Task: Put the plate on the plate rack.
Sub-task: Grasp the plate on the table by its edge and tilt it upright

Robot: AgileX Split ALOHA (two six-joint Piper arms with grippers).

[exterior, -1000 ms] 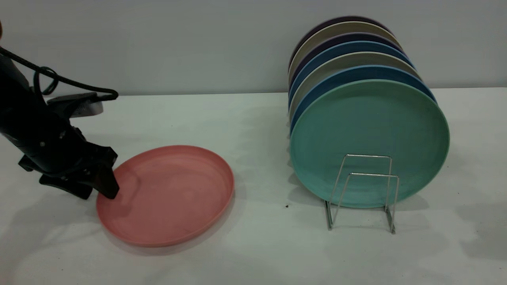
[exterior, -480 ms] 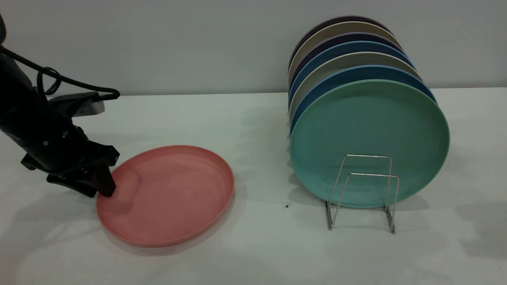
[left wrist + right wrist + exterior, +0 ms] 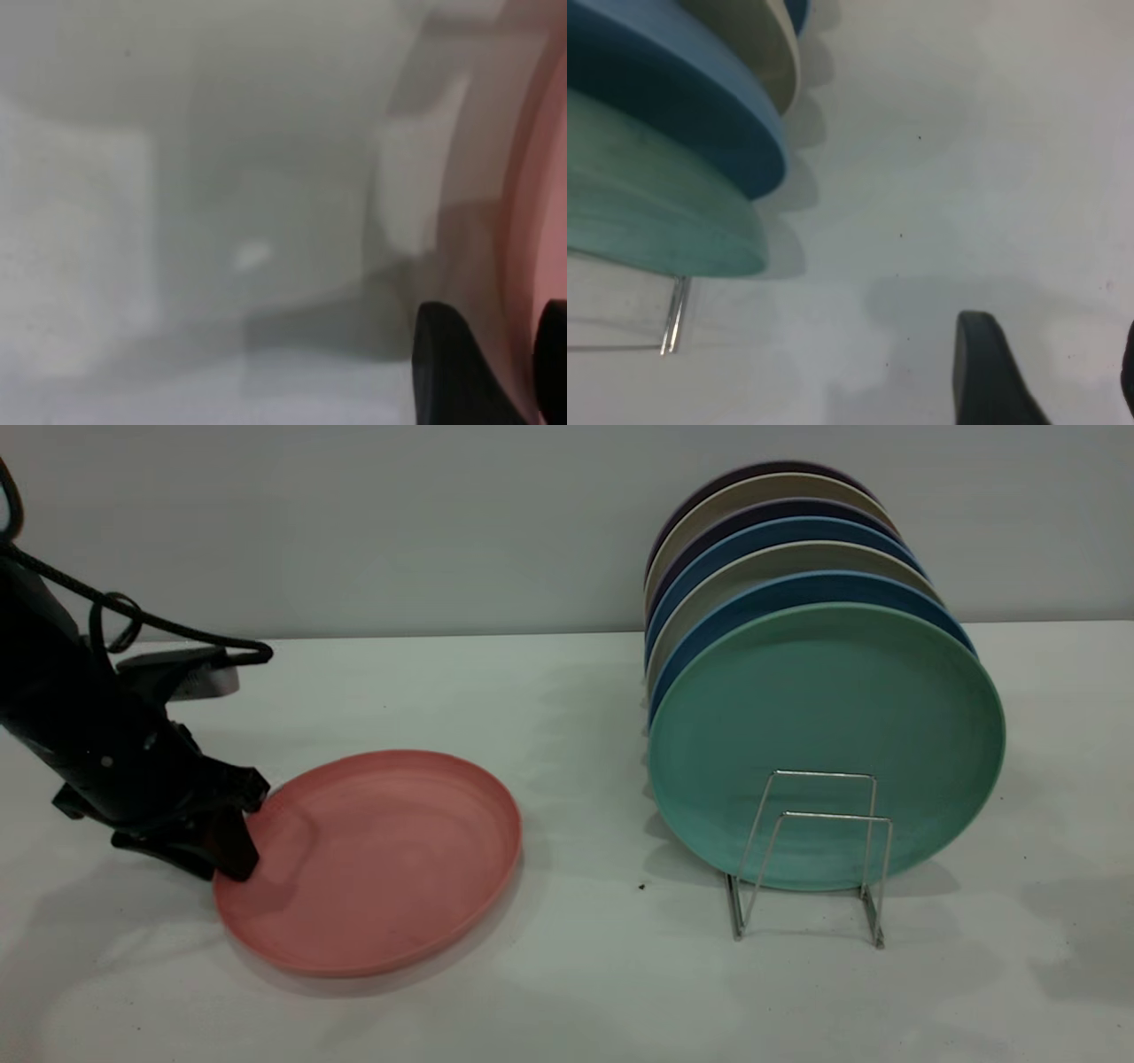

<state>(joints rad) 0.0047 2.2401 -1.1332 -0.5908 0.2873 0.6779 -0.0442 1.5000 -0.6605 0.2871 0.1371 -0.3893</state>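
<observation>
Exterior view: plate rack [image 3: 811, 850] full of upright plates, teal-green plate [image 3: 824, 735] foremost.

I note a teal-green plate [image 3: 826, 744] standing upright at frame right, blue plates [image 3: 780, 593] and beige plates [image 3: 771, 562] behind it, on a white table [image 3: 576, 992].

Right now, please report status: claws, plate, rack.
Left claw straddling pink plate rim. Right claw open, idle near rack. Front slots free.
</observation>
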